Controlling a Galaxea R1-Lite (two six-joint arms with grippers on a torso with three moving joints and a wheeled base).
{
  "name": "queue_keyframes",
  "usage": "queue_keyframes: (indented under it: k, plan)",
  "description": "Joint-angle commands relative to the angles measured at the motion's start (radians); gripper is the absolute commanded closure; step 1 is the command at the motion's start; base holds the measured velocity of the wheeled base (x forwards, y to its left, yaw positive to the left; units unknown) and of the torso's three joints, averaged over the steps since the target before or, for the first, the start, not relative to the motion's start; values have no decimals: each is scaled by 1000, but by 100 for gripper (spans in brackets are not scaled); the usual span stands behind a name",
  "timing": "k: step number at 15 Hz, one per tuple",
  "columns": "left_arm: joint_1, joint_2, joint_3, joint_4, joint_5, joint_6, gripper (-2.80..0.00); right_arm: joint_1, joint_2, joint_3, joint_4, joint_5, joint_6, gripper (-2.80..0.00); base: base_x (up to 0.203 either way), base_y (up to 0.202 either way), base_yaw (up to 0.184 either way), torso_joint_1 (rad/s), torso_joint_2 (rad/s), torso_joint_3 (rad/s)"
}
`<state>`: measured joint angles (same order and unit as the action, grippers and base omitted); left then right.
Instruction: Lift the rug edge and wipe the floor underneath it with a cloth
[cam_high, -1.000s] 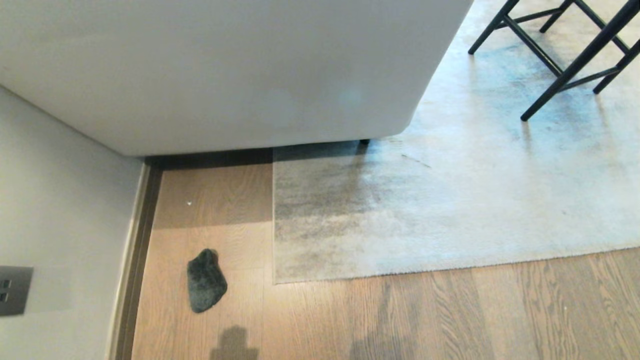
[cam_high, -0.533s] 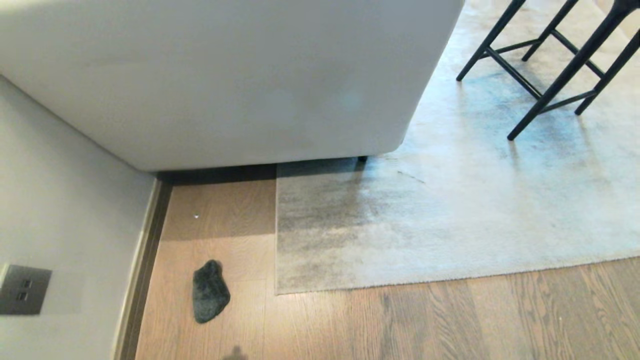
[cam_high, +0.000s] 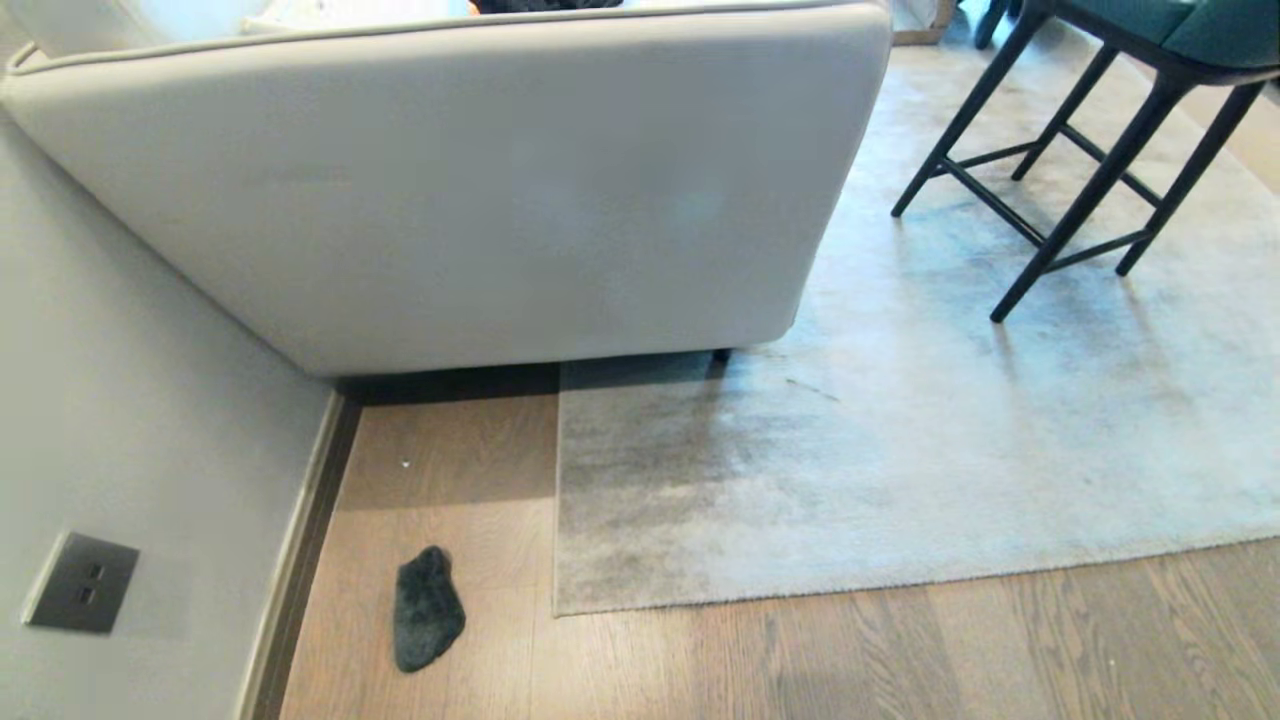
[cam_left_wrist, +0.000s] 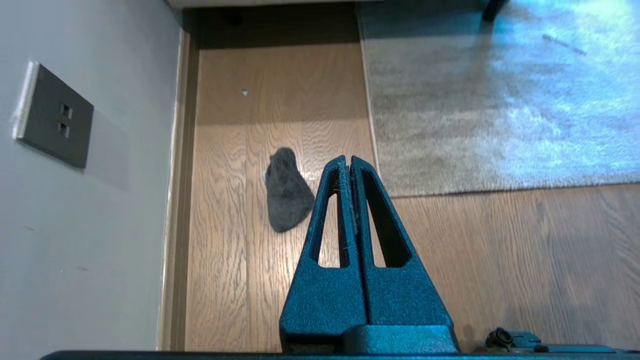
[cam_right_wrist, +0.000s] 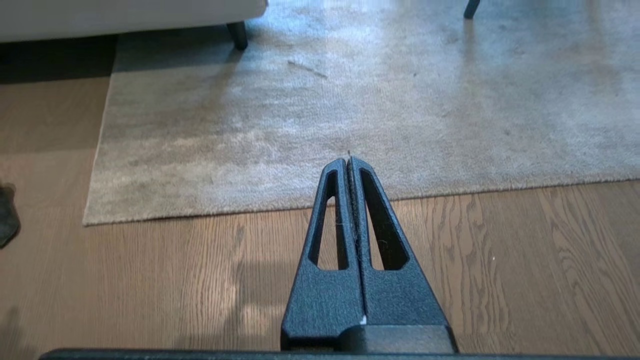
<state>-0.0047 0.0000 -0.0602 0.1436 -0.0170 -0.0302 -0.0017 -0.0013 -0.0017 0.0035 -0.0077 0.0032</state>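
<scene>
Nearest, the left gripper (cam_left_wrist: 348, 159) is seen in its wrist view with its jaws pressed together on nothing, held above the floor (cam_high: 900, 650). The right gripper (cam_right_wrist: 347, 160) is likewise seen pinched fully closed and empty, pointed toward the near edge of the rug (cam_high: 900, 470). Neither gripper is caught by the head view.

On the bare wood-grain planks, between the skirting of the grey wall (cam_high: 130, 420) and the rug's left edge, the cloth (cam_high: 427, 608) is found lying flat, dark and fuzzy, apart from the rug and from both grippers. A small white sliver is made out at its edge in the left wrist view, though what it is cannot be told with certainty. A dark socket plate (cam_high: 80, 596) is set low in the wall near the cloth.

The rug is laid flat, its near corner resting on the floor just beside the cloth's strip of planks, no edge raised. Farther back, its left part is covered by a pale sofa (cam_high: 480, 190), one dark sofa foot (cam_high: 721, 355) standing on the pile. Farthest, to the right, a black-legged chair (cam_high: 1080, 170) with a green seat is placed on the rug.
</scene>
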Motion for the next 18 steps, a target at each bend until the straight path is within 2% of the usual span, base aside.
queue_keyframes:
  k: [1,10,18]
  plan:
    - [0,0,0,1,0,0,0,0,1,0,0,0,0,0,0,0,0,0,0,201]
    - [0,0,0,1,0,1,0,0,1,0,0,0,0,0,0,0,0,4,2,200]
    - [0,0,0,1,0,0,0,0,1,0,0,0,0,0,0,0,0,0,0,12]
